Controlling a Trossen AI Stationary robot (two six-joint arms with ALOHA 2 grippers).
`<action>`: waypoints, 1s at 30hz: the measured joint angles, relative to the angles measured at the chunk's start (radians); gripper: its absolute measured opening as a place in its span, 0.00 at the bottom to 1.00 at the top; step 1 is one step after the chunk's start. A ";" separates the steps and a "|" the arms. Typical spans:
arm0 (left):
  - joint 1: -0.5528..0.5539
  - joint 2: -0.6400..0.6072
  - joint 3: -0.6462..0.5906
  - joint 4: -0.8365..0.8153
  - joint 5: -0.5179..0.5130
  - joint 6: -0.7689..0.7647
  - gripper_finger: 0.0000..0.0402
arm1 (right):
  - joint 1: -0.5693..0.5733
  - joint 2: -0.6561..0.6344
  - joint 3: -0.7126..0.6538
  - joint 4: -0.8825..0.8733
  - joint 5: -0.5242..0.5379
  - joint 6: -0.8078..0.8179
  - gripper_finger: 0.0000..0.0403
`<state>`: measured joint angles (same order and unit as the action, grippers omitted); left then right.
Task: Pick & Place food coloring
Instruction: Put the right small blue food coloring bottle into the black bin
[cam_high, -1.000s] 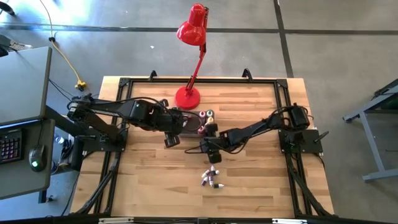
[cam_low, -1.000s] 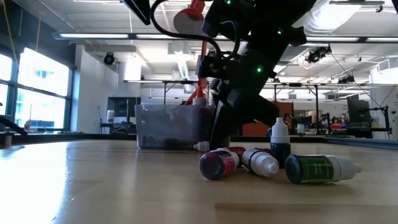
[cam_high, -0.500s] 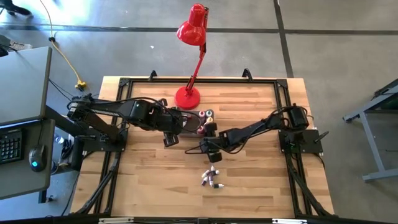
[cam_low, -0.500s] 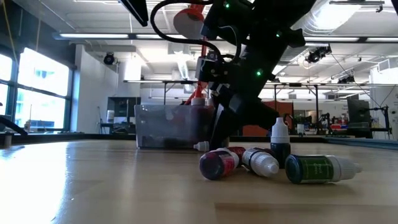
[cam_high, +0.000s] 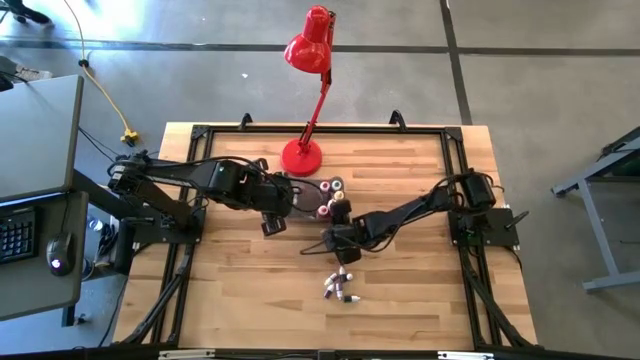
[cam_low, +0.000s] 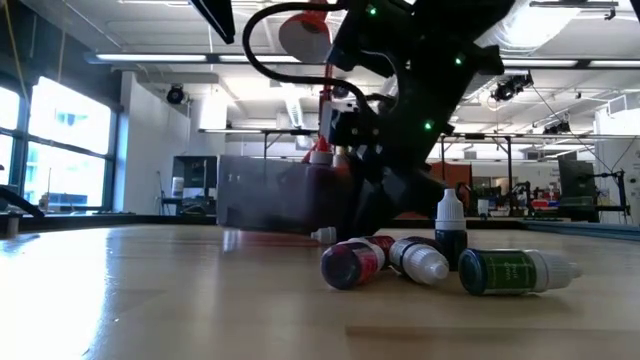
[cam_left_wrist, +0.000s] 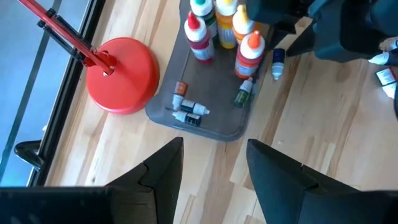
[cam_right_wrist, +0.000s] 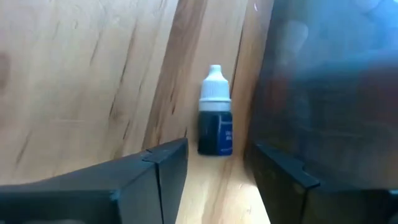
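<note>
A dark blue food coloring bottle (cam_right_wrist: 216, 127) with a white cap lies on its side on the wood, right beside the grey tub (cam_high: 303, 197). My right gripper (cam_right_wrist: 221, 144) is low over it and open, with the bottle's base between its fingertips and untouched. Several more bottles stand or lie in the tub (cam_left_wrist: 214, 115). Several others lie loose nearer the front (cam_high: 340, 287), among them a maroon one (cam_low: 350, 262) and a green one (cam_low: 510, 270). My left gripper (cam_left_wrist: 214, 146) hangs open above the tub's left end, holding nothing. My right gripper has one finger (cam_right_wrist: 292, 180) close against the tub's wall (cam_right_wrist: 317, 93). Whether it touches that wall I cannot tell. The blue bottle lies free on the table between the fingers.
A red desk lamp stands with its round base (cam_high: 302, 155) just behind the tub, its arm leaning over the far edge. Black rails frame the wooden table top. Bare wood lies to the left of the loose bottles (cam_high: 240, 280).
My right gripper has rolled a little about its own line while staying at the blue bottle. The tub has been jolted: in the low view it now shows smeared, and its bottom edge slants where it lay level before.
</note>
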<state>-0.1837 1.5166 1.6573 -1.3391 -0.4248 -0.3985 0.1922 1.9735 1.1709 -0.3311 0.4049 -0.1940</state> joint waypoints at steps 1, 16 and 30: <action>0.000 0.000 0.000 0.000 0.000 0.000 0.43 | -0.001 -0.007 0.006 -0.014 -0.014 0.015 0.42; 0.000 0.000 0.000 -0.004 0.005 -0.007 0.43 | 0.036 -0.015 0.154 -0.110 0.077 -0.074 0.40; -0.021 -0.012 -0.010 -0.228 -0.033 -0.215 0.43 | 0.112 -0.018 0.560 -0.961 0.339 0.107 0.37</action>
<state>-0.2043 1.5049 1.6469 -1.5670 -0.4578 -0.6134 0.3042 1.9553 1.7305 -1.2917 0.7436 -0.0873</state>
